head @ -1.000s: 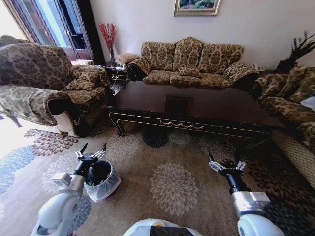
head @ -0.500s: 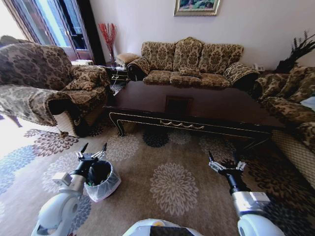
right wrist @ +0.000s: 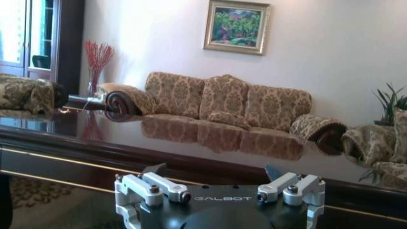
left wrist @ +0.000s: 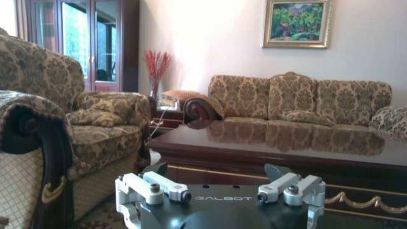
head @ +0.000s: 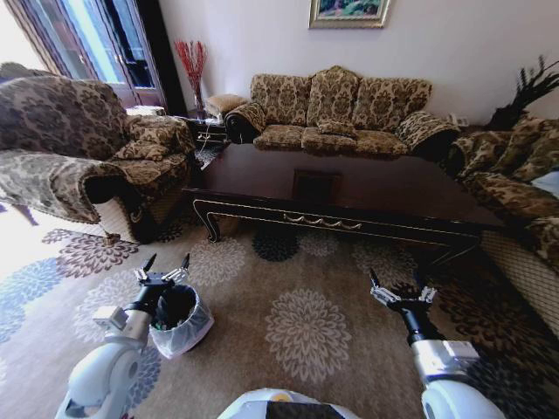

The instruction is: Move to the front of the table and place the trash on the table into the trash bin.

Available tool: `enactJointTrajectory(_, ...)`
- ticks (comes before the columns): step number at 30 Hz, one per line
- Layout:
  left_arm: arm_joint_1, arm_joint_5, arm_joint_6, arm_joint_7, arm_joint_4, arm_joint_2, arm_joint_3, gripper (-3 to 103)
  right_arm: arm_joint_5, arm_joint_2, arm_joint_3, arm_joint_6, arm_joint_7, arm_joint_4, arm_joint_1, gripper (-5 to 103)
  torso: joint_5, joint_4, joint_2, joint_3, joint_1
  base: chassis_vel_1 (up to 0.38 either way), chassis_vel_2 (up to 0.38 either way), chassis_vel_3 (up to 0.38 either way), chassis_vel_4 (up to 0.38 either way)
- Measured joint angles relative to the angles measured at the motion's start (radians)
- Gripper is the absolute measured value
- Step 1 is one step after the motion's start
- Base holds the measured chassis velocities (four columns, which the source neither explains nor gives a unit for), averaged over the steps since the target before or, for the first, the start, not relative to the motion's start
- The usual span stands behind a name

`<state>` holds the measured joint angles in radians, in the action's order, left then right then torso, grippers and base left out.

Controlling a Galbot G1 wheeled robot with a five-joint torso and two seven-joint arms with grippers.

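Counter: dark glossy wood with a gold-trimmed apron [head: 349, 188], well ahead of you across the floral carpet [head: 306, 336] — its polished top mirrors the sofa [head: 336, 109] behind it, and you see no bottles or wrappers on it from here.
Trash: not to be made out on the counter in the head view or either wrist view; a little colour shows inside the bin, too small to name.
Trash bin: black, with a white bag liner [head: 179, 319], on the carpet at your left, touching or just beside the left arm.
Left gripper: fingers spread apart, holding nothing [head: 164, 269], just above the bin's far rim.
Right gripper: fingers spread apart, empty too [head: 400, 292], hanging over the carpet well short of the counter.
Risk, bin: the left arm sits so close that a drive or turn of the base can catch the liner and tip the bin — lift that arm clear before you roll.
Risk, counter edge: both grippers ride at about apron height, as the wrist views suggest, so driving straight in can knock them into the carved edge.
Risk, false target: the glossy top throws reflections that you may mistake for things lying on it; check the surface from closer before you commit a reach.
Risk, armchair: the left armchair [head: 79, 144] crowds that side, so a wide left swing can brush it.
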<state>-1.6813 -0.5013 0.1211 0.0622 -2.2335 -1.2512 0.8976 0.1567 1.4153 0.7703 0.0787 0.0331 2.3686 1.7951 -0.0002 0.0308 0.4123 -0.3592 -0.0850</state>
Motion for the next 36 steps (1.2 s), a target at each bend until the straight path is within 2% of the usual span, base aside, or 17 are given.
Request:
enactJointTrajectory(10,0.0,0.0,0.0,0.0,0.0,0.0,0.0,100,0.001,0.0,0.0,0.001,0.0,0.0,0.0,100,-0.0001,0.0,0.0,0.0,0.0,-0.196,-0.206,0.188,0.2)
enactJointTrajectory(16,0.0,0.0,0.0,0.001,-0.001,0.0,0.0,100,0.001,0.0,0.0,0.001,-0.001,0.0,0.0,100,0.0012,-0.0001,0.0,0.0,0.0,-0.153,-0.17,0.186,0.177)
enactJointTrajectory(22,0.0,0.0,0.0,0.0,-0.001,0.0,0.0,100,0.001,0.0,0.0,0.001,-0.001,0.0,0.0,100,-0.0005,0.0,0.0,0.0,0.0,-0.014,-0.007,0.009,0.001)
enactJointTrajectory(36,0.0,0.0,0.0,0.0,0.0,0.0,0.0,100,0.001,0.0,0.0,0.001,-0.001,0.0,0.0,100,0.0,0.0,0.0,0.0,0.0,-0.018,-0.02,-0.009,-0.012)
